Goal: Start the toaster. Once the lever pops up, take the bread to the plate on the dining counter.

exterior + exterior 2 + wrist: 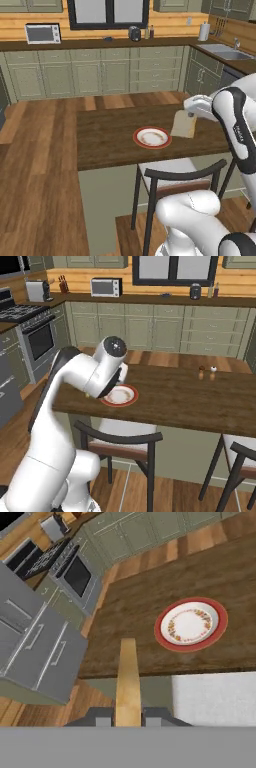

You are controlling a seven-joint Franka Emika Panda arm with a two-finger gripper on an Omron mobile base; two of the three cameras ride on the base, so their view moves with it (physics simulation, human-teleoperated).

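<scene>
While my own arm hides the gripper (128, 719) from the right, I see it clamped on the bread (184, 124), hanging over the dining counter's (110, 140) near edge beside the plate (152, 137).

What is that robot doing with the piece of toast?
The robot's pincer is shut on the bread, holding the slice on edge above the dining counter. The plate with the red rim sits on that counter, just beside the slice, with nothing on it yet. So the toast has been carried over and still needs to be laid on the plate.
</scene>
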